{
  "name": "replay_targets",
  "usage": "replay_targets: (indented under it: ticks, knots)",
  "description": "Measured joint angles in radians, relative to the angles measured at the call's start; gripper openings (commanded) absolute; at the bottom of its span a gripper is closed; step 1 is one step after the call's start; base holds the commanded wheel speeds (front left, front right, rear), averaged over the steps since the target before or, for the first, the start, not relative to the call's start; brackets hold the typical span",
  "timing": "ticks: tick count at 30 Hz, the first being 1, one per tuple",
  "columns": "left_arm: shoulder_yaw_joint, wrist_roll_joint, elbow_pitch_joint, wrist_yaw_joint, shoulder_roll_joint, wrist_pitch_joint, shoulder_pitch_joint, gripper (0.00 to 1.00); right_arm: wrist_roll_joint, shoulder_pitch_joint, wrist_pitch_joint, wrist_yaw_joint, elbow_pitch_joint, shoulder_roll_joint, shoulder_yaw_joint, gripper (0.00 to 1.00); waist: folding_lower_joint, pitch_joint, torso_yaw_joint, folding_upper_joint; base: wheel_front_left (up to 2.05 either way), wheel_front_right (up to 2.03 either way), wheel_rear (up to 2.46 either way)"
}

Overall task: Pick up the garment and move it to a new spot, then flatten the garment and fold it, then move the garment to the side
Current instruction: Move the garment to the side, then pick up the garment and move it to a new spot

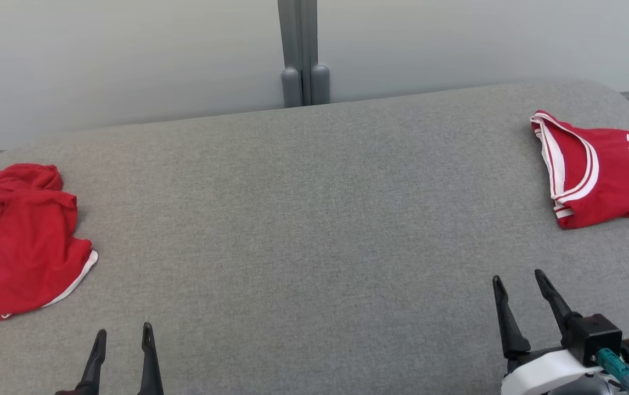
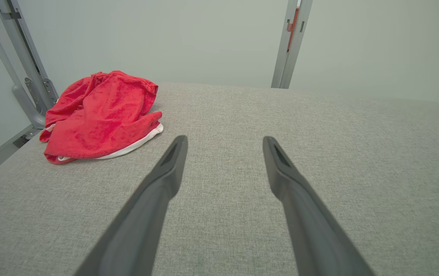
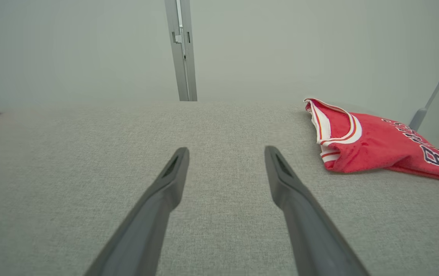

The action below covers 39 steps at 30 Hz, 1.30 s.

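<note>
Lying in a loose heap, the crumpled red garment (image 1: 23, 236) is found ahead of the left gripper (image 1: 123, 329) and off to its left, near the left edge of the padded grey table (image 1: 314, 219). It is judged to be the piece awaiting pickup, since no part of it is flattened. The left gripper is held spread wide and empty, apparently so that a fold of fabric can be taken. Bare surface is seen between the two grippers, presumably meant as the flattening spot. The right gripper (image 1: 516, 275) is likewise held wide with nothing in it. Ahead of it and to its right, a folded red jersey (image 1: 605, 170) is laid by the table's right edge, seemingly set aside as finished.
</note>
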Motion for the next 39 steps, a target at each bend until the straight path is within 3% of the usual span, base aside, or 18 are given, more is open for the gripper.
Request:
replay_targets:
  ticks: [10, 29, 39]
  knots:
    - [-0.003, -0.007, 0.006, 0.004, 0.0, 0.0, 0.011, 1.0, -0.014, 0.007, 0.0, 0.0, 0.023, 0.022, -0.005, 1.0, 0.0, -0.032, 0.035, 0.0, 0.0, 0.0, 0.0]
    - [-0.006, -0.003, 0.014, -0.003, 0.0, 0.0, 0.018, 1.0, -0.006, 0.009, 0.0, 0.0, 0.028, 0.028, -0.024, 1.0, 0.0, -0.032, 0.024, 0.0, 0.0, 0.0, 0.0]
    - [-0.014, 0.005, 0.019, -0.01, 0.0, 0.0, 0.017, 1.0, 0.016, 0.03, 0.0, 0.0, 0.032, 0.028, -0.002, 1.0, 0.0, -0.038, 0.093, 0.0, 0.0, 0.0, 0.0]
